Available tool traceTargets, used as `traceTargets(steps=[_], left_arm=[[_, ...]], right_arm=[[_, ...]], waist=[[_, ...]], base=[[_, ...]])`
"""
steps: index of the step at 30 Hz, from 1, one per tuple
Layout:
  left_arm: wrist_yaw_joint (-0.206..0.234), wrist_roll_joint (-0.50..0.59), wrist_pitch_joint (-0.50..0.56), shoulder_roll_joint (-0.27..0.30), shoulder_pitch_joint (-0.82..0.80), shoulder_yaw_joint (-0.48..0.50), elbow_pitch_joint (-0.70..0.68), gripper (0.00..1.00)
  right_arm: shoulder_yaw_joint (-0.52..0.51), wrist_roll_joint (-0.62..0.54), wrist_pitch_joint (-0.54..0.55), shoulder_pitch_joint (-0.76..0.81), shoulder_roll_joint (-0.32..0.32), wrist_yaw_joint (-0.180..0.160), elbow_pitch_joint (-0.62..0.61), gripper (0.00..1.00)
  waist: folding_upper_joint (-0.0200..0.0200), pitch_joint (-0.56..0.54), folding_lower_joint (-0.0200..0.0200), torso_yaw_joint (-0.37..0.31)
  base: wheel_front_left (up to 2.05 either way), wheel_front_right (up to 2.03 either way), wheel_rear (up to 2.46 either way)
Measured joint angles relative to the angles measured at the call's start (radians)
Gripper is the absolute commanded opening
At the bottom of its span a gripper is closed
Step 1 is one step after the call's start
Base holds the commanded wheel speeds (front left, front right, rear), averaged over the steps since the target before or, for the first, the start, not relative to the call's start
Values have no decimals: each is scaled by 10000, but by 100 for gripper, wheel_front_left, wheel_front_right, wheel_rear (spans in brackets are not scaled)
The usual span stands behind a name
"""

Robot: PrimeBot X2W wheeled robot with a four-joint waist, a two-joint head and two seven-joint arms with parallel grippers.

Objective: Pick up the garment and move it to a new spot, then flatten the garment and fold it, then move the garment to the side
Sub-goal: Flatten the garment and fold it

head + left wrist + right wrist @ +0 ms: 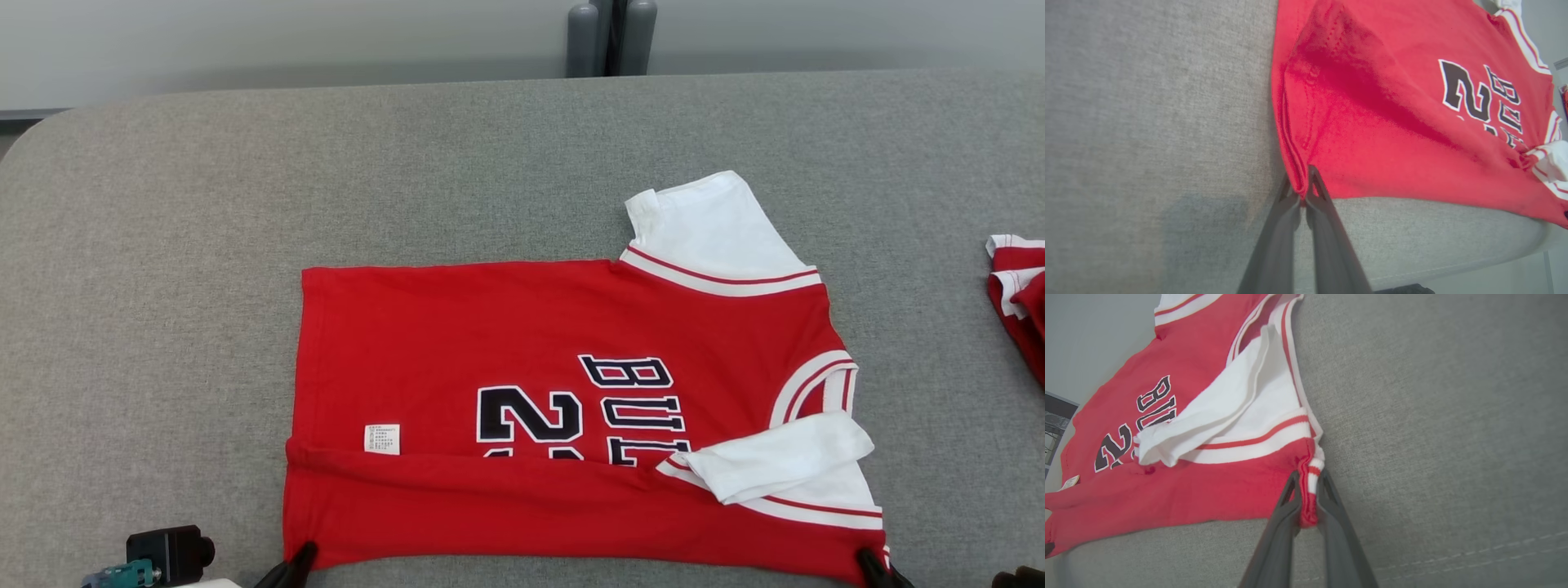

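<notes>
Head view: garment [490, 327] on grey fabric surface [204, 245], pale wall [245, 41] behind.

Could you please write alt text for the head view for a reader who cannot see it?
A red jersey with white sleeves lies partly folded on a grey table; the left gripper and right gripper pinch its near corners.

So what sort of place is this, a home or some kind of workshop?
Probably a lab or test room, not a home: a large table covered in grey fabric before a bare pale wall, one red jersey spread on it, and another red-and-white garment at the side.
</notes>
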Motion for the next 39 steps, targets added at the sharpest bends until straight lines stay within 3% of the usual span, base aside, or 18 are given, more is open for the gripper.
traceTargets(steps=[2,3,4,9,16,21,31,39], left_arm=[[44,21,33,27,15,-35,-2,0],[92,31,61,36,13,-42,0,38],[138,123,98,67,-11,-92,4,100],[408,472,-437,115,-135,155,-121,100],[1292,1156,-1701,-92,-449,809,-556,100],[1534,1716,-1962,-163,-1127,750,-951,100],[1453,2332,-1488,-211,-2840,242,-1104,100],[834,2290,-685,-401,-4267,-232,-443,100]], right_arm=[[-10,-88,79,9,75,0,-86,0],[-42,-128,73,5,134,0,-140,12],[-109,-199,115,-31,198,0,-180,100],[-460,-443,-268,-153,240,0,-562,100],[-809,-1124,-1450,-804,267,0,-1248,100],[-648,-1252,-1795,-1669,150,0,-1246,100],[-98,-1175,-1776,-3945,-562,0,-483,100],[424,-679,-1127,-6327,-1666,0,911,100]], waist=[[0,-10,-1,-10],[0,-13,0,-10],[0,-24,0,-5],[-1,-14,0,-11],[0,38,0,-45],[-1,78,0,-47],[0,431,0,50],[0,1231,0,392]], base=[[0,0,0],[0,0,0],[0,0,0],[0,0,0],[0,0,0],[0,0,0],[0,0,0],[0,0,0]])
